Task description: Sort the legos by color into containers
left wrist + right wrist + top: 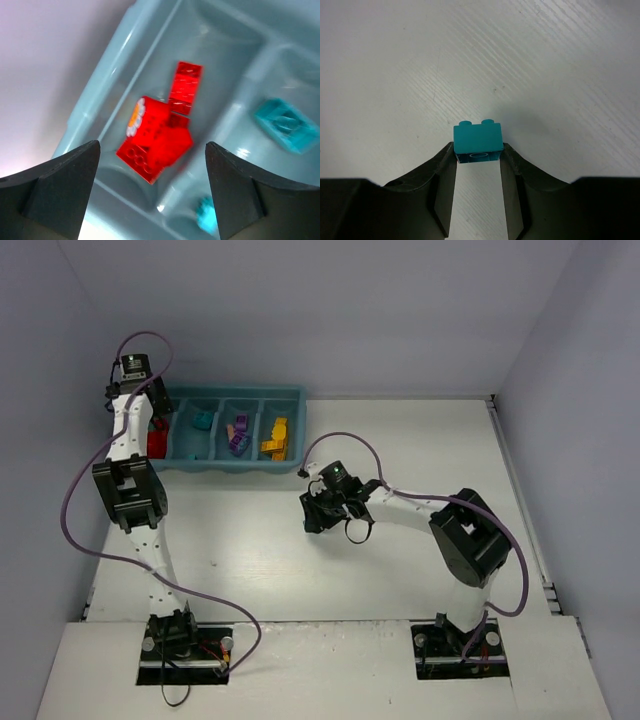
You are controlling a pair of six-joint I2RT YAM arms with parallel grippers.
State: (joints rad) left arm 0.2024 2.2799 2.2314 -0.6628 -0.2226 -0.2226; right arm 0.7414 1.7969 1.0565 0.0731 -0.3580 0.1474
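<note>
The teal-blue tray (300, 430) stands at the back left with four compartments. From left to right they hold red legos (157, 444), a teal piece (203, 421), purple pieces (238, 435) and yellow pieces (276, 438). My left gripper (155, 426) hovers over the leftmost compartment, open and empty. In the left wrist view it (151, 148) is above a clump of red bricks (160, 135), one with a white-and-orange flower. My right gripper (316, 514) is over the table's middle, shut on a small teal brick (477, 139) held above the tabletop (545, 65).
In the left wrist view the neighbouring compartment holds a teal piece (285, 124) and another teal bit (206, 212). White walls enclose the table on the left, back and right. No loose bricks show on the tabletop in the top view.
</note>
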